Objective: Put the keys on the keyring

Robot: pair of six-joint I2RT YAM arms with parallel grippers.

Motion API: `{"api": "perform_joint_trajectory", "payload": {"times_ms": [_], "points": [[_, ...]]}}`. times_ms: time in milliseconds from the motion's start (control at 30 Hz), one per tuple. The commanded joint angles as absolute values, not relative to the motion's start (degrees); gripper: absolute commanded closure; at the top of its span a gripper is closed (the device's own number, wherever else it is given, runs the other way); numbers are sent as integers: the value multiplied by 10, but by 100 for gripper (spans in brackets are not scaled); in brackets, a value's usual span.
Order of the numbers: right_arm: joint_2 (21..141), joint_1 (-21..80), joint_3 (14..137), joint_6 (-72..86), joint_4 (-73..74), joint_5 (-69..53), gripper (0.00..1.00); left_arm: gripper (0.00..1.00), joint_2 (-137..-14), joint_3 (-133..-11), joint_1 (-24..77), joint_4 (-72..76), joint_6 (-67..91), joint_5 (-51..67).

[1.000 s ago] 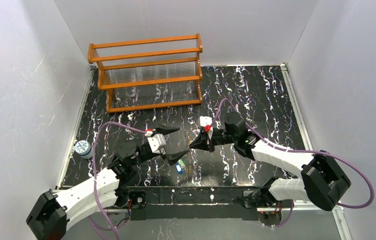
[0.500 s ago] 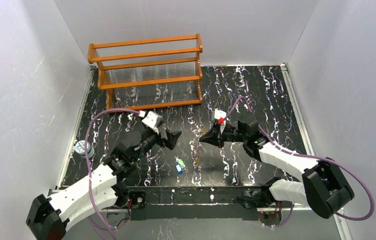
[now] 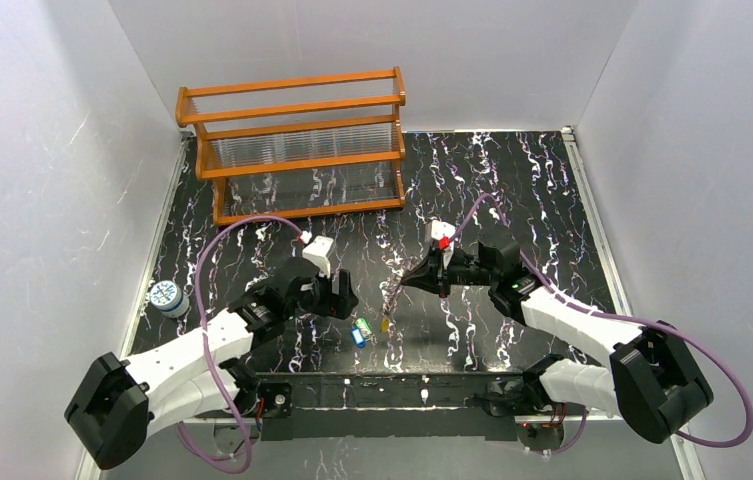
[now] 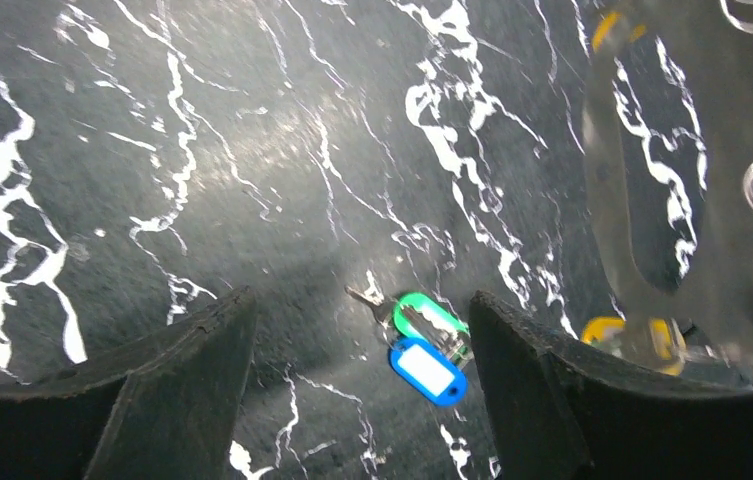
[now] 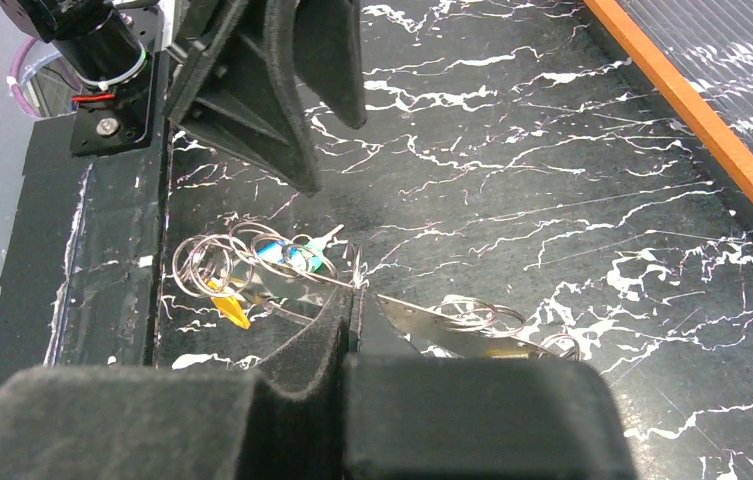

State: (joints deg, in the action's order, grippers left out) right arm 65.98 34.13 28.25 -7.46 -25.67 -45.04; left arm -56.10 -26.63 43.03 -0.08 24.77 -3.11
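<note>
The right fingers (image 5: 347, 330) are pinched tight on the keyring (image 5: 272, 290), holding it above the black marbled desk (image 3: 512, 180) so that its wire loops trail down and away from the tips. A yellow key (image 3: 384, 325) hangs at the low end of the loops; whether it touches the desk cannot be told. Just beside it, towards the left arm, a green key (image 4: 430, 312) and a blue key (image 4: 427, 370) lie flat on the desk, touching each other and off the ring. The left fingers (image 3: 340, 297) are spread wide and grip nothing, poised over that pair, which shows between them in the wrist view. The dangling loops hang near the gap's right side. An orange wooden rack (image 3: 292, 140) stands well apart at the far edge, and a small round white-and-blue object (image 3: 165, 297) sits at the desk's left rim.
</note>
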Motion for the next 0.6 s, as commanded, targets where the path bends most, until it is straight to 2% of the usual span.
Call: {"api": "perform_joint_trajectory", "payload": {"times_ms": [0, 133, 300, 500, 567], "points": [[641, 339, 283, -76, -263, -435, 99, 29, -518, -228, 431, 36, 239, 67], [638, 338, 279, -74, -258, -408, 99, 34, -482, -189, 431, 100, 185, 124], [622, 337, 268, -71, -254, -375, 99, 37, -460, -101, 433, 283, 132, 225], [601, 335, 249, -70, -253, -352, 99, 37, -468, -93, 434, 297, 16, 246], [593, 335, 243, -70, -251, -340, 99, 40, -478, -92, 436, 302, -20, 261]]}}
